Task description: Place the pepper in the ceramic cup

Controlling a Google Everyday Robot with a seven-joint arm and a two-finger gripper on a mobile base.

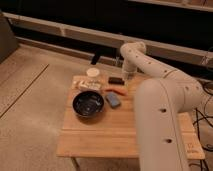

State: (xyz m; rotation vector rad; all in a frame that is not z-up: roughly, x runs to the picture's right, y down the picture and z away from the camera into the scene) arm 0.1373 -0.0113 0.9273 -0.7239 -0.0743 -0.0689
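Note:
The pepper (116,91) is a thin red-orange piece lying on the wooden table (115,132), just behind the blue-grey block (113,99). The ceramic cup (93,73) is small, white and round, and stands at the table's back left edge. My gripper (127,78) hangs from the white arm (150,65) at the table's back, a little right of and behind the pepper, next to a small dark object (116,80). It is well right of the cup. Nothing shows in its grasp.
A wide dark bowl (89,104) sits left of the block. A pale flat rectangular item (88,85) lies between the cup and the bowl. My bulky arm covers the table's right side. The floor drops away to the left.

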